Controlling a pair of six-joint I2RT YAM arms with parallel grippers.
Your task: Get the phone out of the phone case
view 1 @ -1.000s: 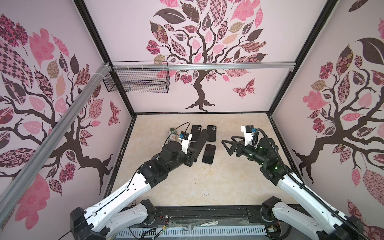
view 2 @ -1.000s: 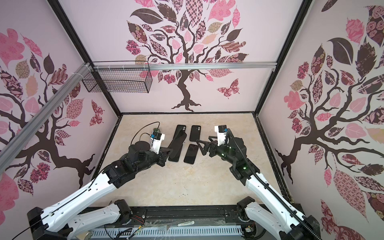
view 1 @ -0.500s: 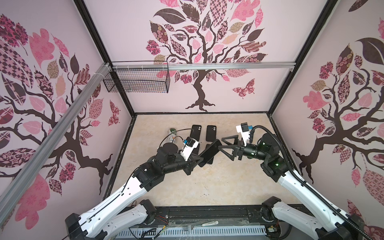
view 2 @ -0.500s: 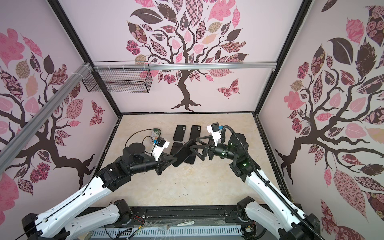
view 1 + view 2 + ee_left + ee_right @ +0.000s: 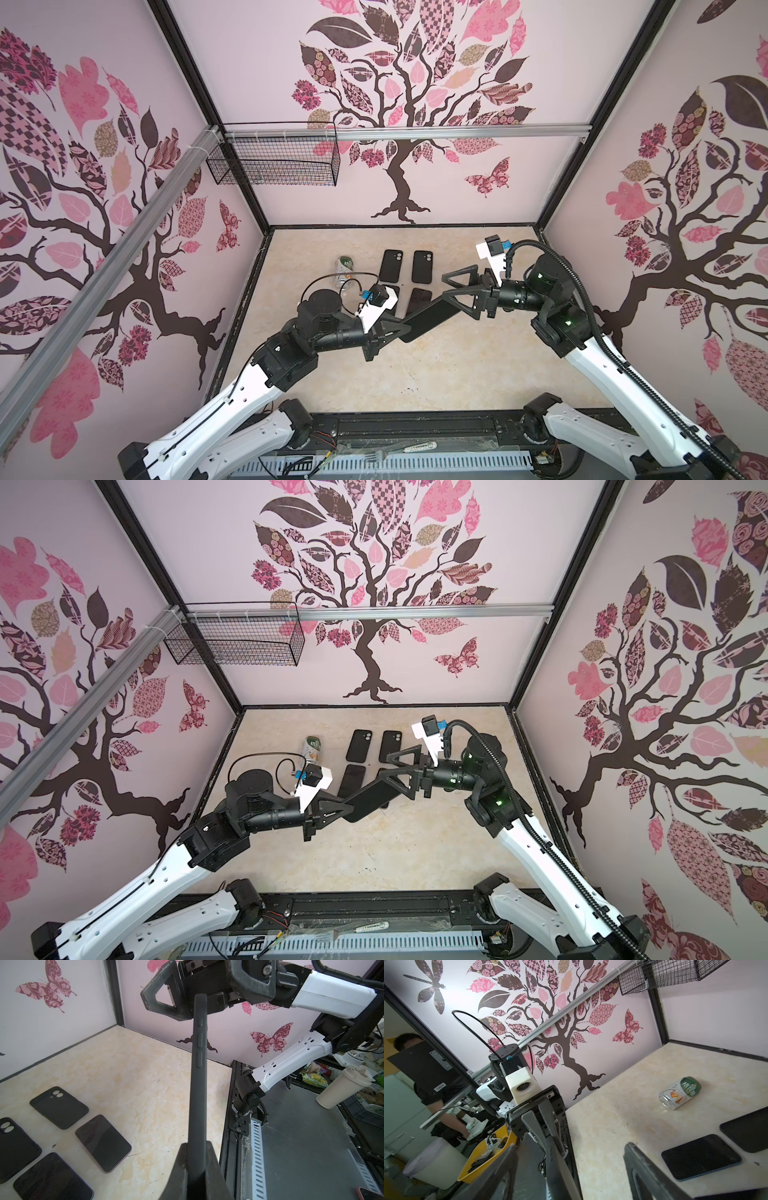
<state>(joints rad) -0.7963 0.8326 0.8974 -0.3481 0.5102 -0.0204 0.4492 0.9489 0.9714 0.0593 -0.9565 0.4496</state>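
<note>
Phone (image 5: pixel 428 318), in its dark case (image 5: pixel 199 1064), hangs tilted in the air over the middle of the table (image 5: pixel 457 374), bridging the two arms. The left gripper (image 5: pixel 397 329) pinches its lower end, fingers (image 5: pixel 180 1169) pressed on both faces. The right gripper (image 5: pixel 444 286) sits at the upper end, jaws spread either side, gripping nothing.

I'd say the step in hand is getting a second hold. Next those jaws must catch the case's edge and peel it while the left holds firm.

Both top views give only a dark slab between the arms. The left wrist view shows it edge-on, case buttons plain. The right wrist view shows clear gaps beside the phone. Other phones (image 5: pixel 104 1142), other cases (image 5: pixel 59 1106) and a can (image 5: pixel 344 268) lie on the table toward the back wall.
</note>
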